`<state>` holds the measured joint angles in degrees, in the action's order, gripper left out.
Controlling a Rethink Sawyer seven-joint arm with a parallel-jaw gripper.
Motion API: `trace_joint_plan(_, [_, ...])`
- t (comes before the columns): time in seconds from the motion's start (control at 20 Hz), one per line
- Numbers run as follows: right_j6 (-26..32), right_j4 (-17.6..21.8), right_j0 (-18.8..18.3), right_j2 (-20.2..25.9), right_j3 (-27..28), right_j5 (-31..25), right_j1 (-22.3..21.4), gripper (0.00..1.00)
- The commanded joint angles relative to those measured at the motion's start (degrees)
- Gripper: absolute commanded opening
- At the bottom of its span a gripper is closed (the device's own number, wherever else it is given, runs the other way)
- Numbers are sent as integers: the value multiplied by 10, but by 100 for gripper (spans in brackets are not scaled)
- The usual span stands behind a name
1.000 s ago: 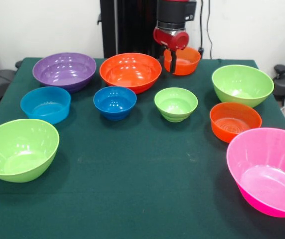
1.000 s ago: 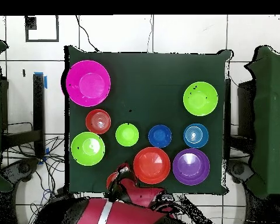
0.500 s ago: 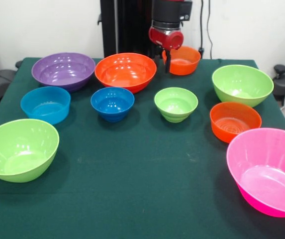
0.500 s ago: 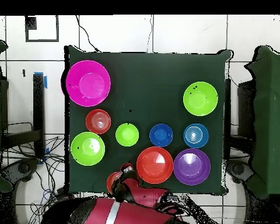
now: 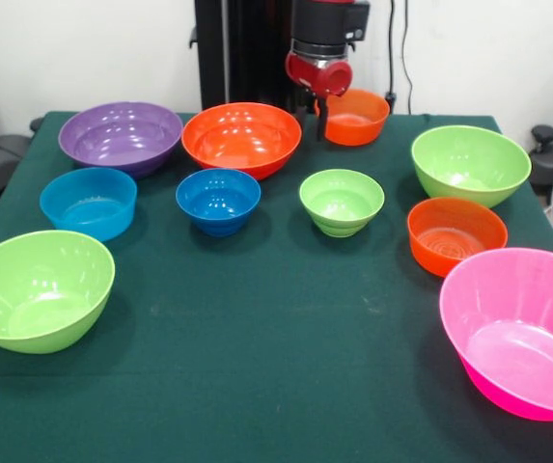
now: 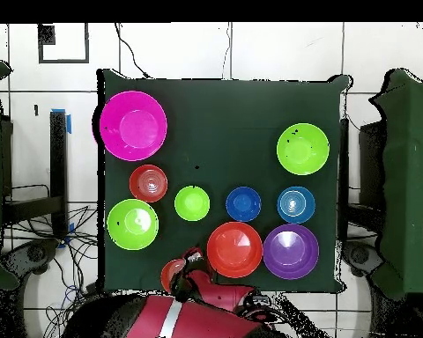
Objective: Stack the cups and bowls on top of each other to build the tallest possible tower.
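Glossy round bowls crowd the far half of the green-clothed worktop (image 5: 286, 386); its near middle lies open. The gripper (image 5: 320, 103) hangs by the small orange bowl (image 5: 355, 116), fingers open

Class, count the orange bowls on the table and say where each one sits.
3. A large orange bowl beside the purple bowl; a small one at the far edge beside the gripper; a third between the pink bowl and a green bowl.

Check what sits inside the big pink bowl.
Nothing: the big pink bowl shows only its bare glossy bottom in both views. Its right side runs off the front view's edge, so that strip stays unseen.
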<state>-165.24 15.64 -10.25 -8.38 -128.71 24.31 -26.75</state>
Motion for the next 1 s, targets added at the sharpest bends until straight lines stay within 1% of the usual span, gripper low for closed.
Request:
trace_joint_plan(0.05, [-17, -39, 5, 21, 69, -66, 19, 100])
trace_joint_plan(0.2, [-18, -45, 7, 18, 69, -77, 13, 100])
trace_joint_plan(0.55, [-22, -77, 17, 17, 92, -109, 15, 100])
trace_joint_plan(1.0, [-25, -111, 26, 17, 108, -131, 15, 100])
